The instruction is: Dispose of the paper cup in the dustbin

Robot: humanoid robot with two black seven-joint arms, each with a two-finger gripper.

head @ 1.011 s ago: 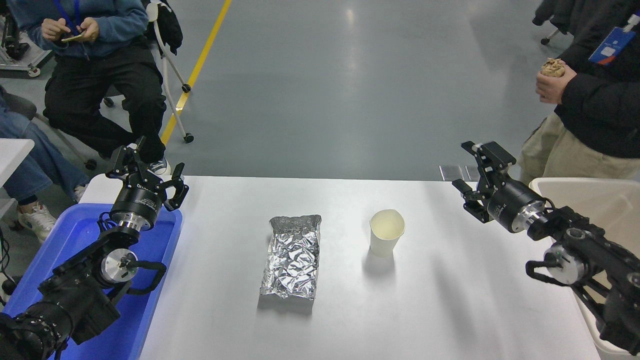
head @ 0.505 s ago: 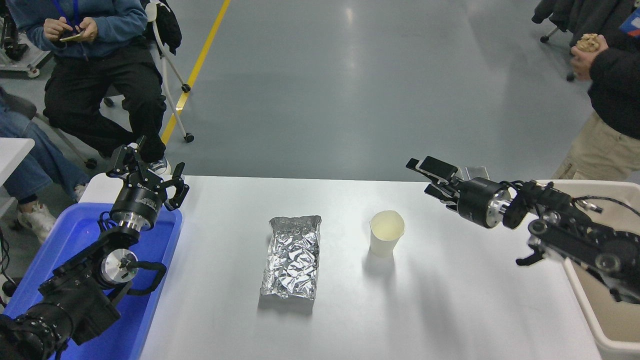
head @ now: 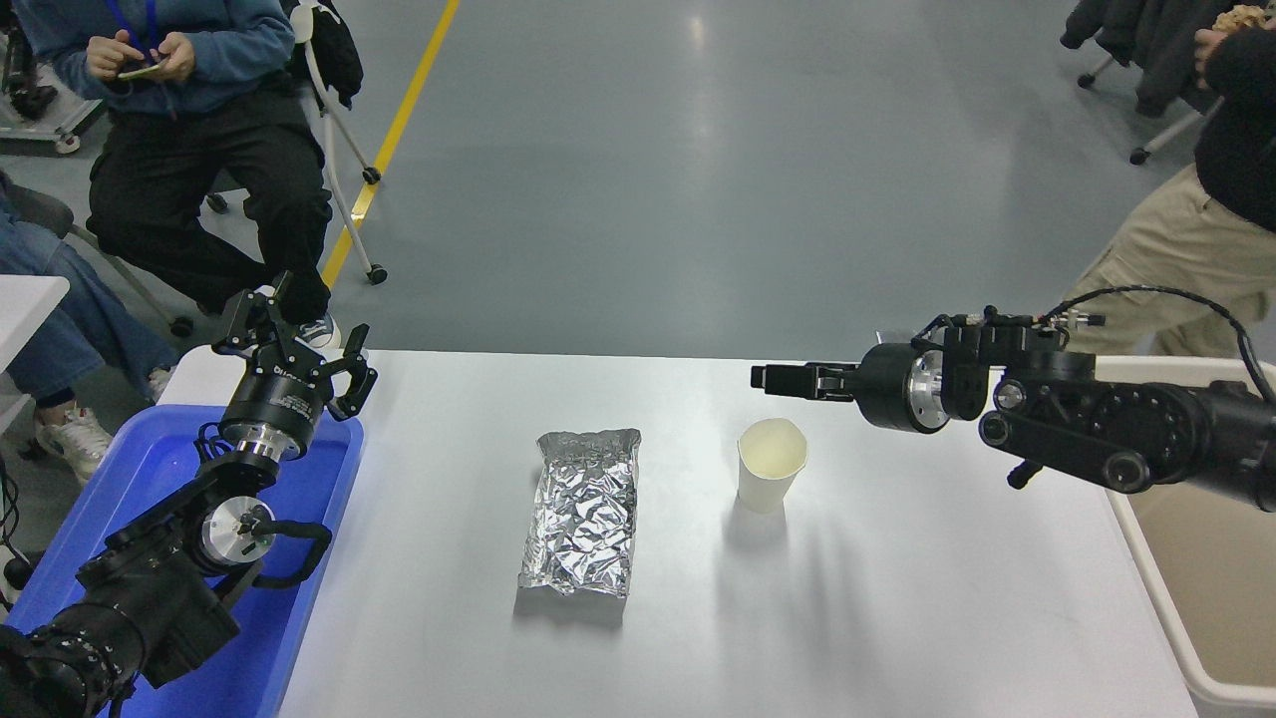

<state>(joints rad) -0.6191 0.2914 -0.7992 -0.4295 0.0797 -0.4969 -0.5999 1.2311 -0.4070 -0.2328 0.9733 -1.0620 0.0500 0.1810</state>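
The paper cup (head: pixel 770 479) stands upright on the white table (head: pixel 897 618), right of centre, its mouth open upward. My right gripper (head: pixel 760 379) reaches in from the right and points left. It hovers just behind and above the cup's rim, not touching it. It is seen side-on, open and empty. The beige dustbin (head: pixel 1216 568) stands off the table's right edge, partly behind my right arm. My left gripper (head: pixel 299 344) is parked open over the blue tray at the lower left.
A crinkled silver foil bag (head: pixel 581 511) lies flat left of the cup. A blue tray (head: pixel 150 469) sits at the table's left end. A person sits at the far left (head: pixel 189 110). Another stands at the far right (head: pixel 1186 239), near the bin.
My right arm has swung left from over the bin and levelled out; its gripper now sits just behind the cup. The standing person has stepped back to the right. The cup has not moved.
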